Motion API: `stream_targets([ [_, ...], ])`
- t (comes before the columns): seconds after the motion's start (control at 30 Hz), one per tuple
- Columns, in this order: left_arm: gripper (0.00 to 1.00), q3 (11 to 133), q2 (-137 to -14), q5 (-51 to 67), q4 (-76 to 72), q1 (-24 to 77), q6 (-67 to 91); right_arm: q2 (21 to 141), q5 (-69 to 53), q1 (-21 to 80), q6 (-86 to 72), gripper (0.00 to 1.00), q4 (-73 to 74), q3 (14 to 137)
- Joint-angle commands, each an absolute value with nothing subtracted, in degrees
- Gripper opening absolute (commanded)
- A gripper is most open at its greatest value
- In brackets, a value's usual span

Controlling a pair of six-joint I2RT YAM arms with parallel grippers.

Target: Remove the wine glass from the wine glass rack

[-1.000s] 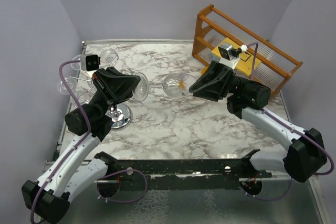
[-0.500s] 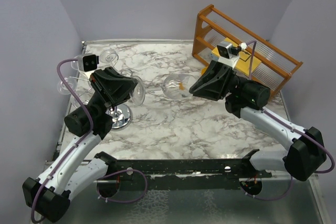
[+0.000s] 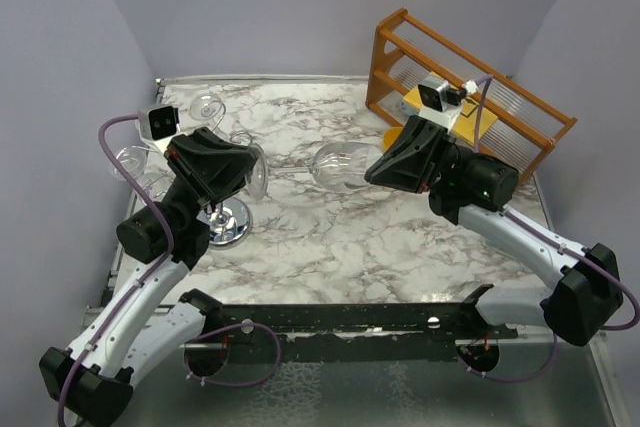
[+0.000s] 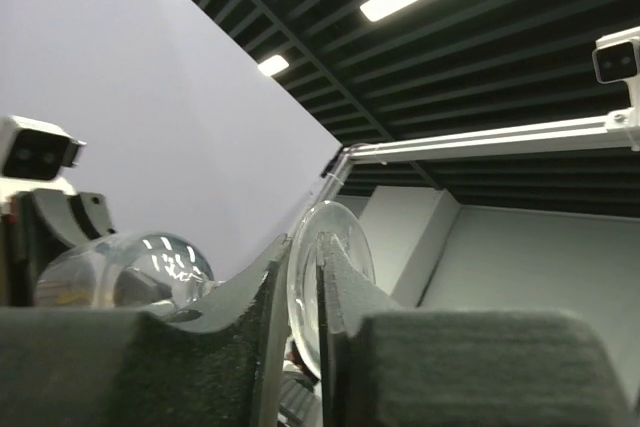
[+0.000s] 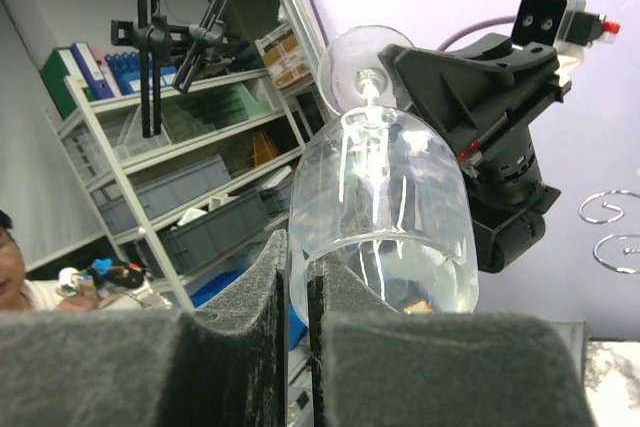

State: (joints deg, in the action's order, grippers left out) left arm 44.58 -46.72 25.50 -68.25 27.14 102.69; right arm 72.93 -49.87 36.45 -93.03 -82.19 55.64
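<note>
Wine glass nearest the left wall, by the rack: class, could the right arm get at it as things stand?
Probably not. The right tool is shut on the rim of another wine glass, and the left arm stands between it and the far-left glass.

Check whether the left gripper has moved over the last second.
Yes. The left gripper has drifted slightly left relative to the wine glass rack's chrome base.

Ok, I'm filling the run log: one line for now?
left gripper: letting go of wine glass foot | right gripper: shut on its bowl rim | glass: horizontal, held at the rim
</note>
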Motion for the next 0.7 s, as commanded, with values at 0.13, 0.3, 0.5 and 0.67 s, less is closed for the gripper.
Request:
stream_targets([
  [0.13,0.38,47.36,-41.49,26.1,-50.23,27.25,88.39,62.4,-47.98,36.92,-76.39,0.01,-76.63,53.2],
  [0.3,0.62,48.24,-39.54,24.85,-42.52,27.25,83.51,56.16,-45.53,36.88,-66.88,0.01,-64.64,51.3],
  [0.5,0.9,48.69,-36.04,22.52,-32.4,27.25,75.96,48.01,-40.73,36.91,-53.09,0.01,-39.63,50.66],
  [0.67,0.95,53.19,-31.09,16.69,-12.65,27.27,63.32,41.29,-27.83,36.91,-44.42,0.01,-9.55,54.0],
])
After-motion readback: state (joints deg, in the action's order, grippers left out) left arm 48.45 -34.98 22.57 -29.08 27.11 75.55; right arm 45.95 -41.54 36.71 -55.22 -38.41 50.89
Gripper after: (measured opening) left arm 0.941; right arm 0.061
